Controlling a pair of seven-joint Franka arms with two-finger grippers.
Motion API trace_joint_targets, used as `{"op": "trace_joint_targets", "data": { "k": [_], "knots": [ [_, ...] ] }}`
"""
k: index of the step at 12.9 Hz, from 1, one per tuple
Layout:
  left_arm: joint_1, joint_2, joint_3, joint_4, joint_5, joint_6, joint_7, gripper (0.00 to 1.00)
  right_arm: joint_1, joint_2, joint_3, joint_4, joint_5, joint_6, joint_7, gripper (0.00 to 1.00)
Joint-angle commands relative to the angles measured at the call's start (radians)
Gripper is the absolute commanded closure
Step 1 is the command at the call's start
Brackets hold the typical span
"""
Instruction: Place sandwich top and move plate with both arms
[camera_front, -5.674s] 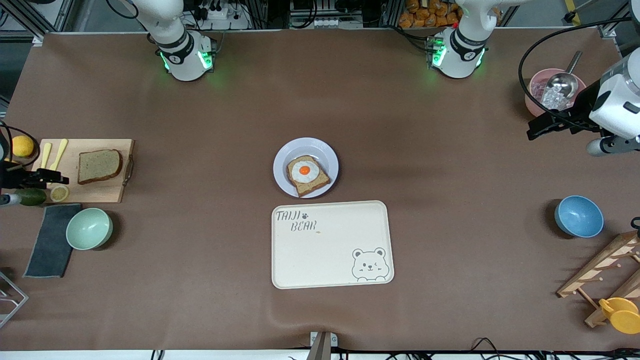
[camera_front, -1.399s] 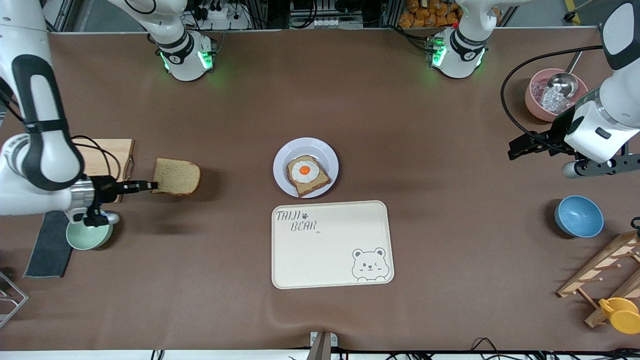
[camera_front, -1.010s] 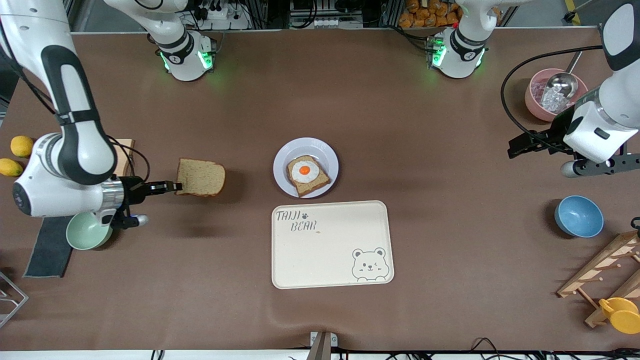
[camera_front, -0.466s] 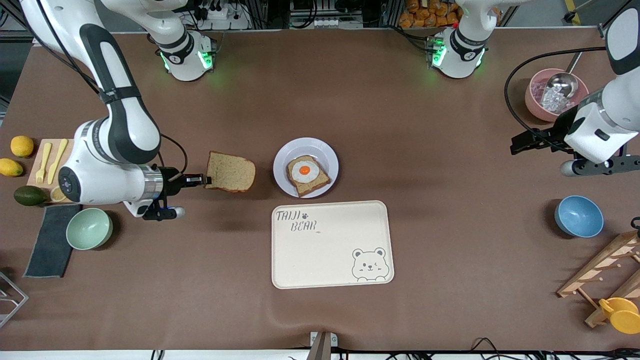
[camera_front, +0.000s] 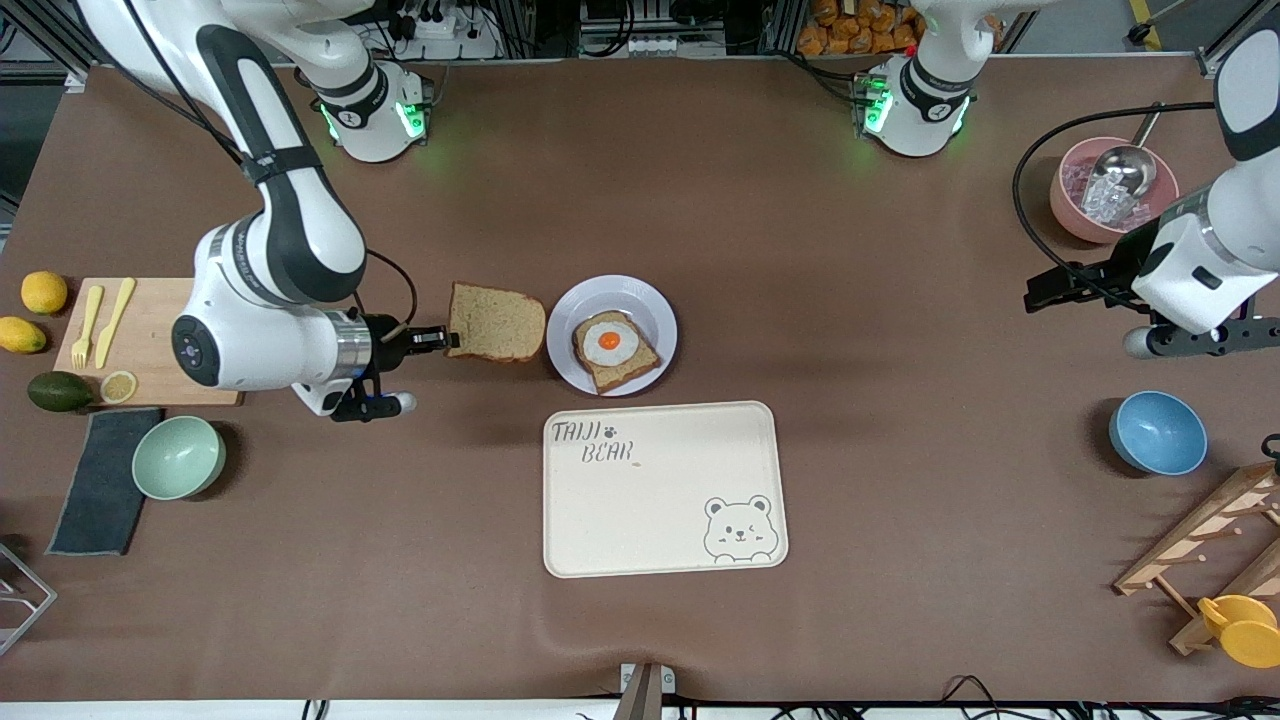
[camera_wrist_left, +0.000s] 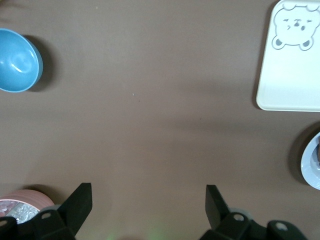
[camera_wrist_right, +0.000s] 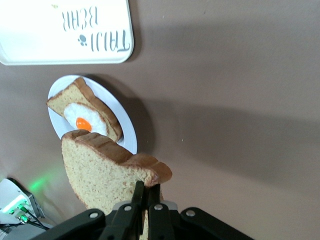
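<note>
Front view: right gripper (camera_front: 447, 340) pinching sandwich top (camera_front: 497, 322) by its edge, held flat above the table (camera_front: 400, 560), just at 9 o'clock of the plate (camera_front: 655, 300). Plate at table centre, egg slice (camera_front: 613, 350) on it; tray (camera_front: 660, 490) at its 6 o'clock. Left gripper (camera_front: 1040, 290) spread wide, waiting near pink bowl (camera_front: 1068, 205).
</note>
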Motion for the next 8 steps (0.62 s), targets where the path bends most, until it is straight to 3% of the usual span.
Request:
{"op": "trace_joint_targets", "data": {
  "k": [1,8],
  "knots": [
    [0.028,0.005,-0.006,-0.003,-0.018,0.011,0.055,0.0,0.053,-0.057,-0.006,-0.077,0.021,0.047,0.01,1.0],
    [0.019,-0.008,-0.021,0.006,0.019,0.026,0.044,0.0,0.257,-0.023,-0.008,-0.106,0.219,0.31,0.043,1.0]
  ]
}}
